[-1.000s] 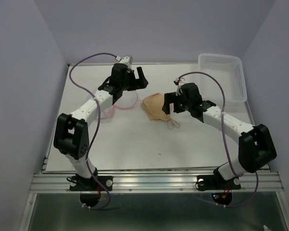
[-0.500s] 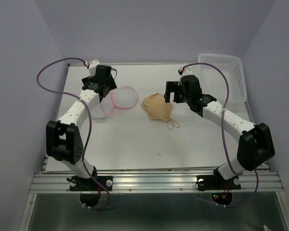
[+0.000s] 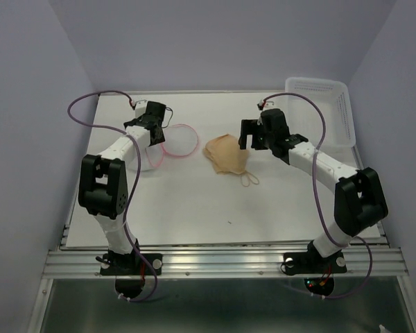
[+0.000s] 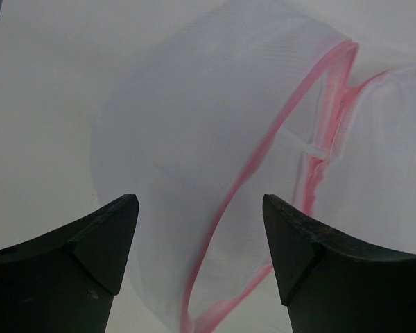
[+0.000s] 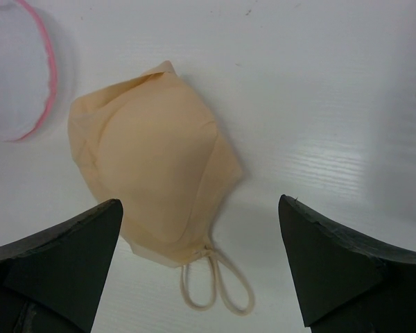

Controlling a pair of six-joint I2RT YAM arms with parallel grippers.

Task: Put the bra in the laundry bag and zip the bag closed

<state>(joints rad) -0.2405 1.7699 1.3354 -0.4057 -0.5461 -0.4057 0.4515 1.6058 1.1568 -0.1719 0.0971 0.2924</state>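
**Asker:** How do your claws stand?

**Me:** My left claw [image 4: 199, 208] is wide apart and grips nothing. Its fingers hang over the bag [image 4: 194, 125] without pinching the mesh. My right claw [image 5: 199, 205] is spread as far as it goes, also empty, and it hovers above the bra [image 5: 152, 166].

**Asker:** What has just changed?

**Me:** A second ago my left arm lay across the bag, close on the bra's left. It has swung further from the bra, so the bag's pink rim [image 4: 249, 165] now shows. My right claw has shifted only a little and is still near the bra's right side.

**Asker:** And for the job?

**Me:** Loading hasn't begun, I judge. The bag looks set out and the bra still needs picking up. I cannot tell whether the mouth gapes.

**Asker:** What's in the containers?

**Me:** Nothing that I can see. The bag lies just left of the bra, not touching it, with no cloth showing through the mesh. The basket [image 3: 316, 80] sits well to the bra's right and beyond it, and looks bare inside. The bra itself lies folded on the table [image 3: 194, 201], with its strap loop [image 5: 215, 288] trailing toward me.
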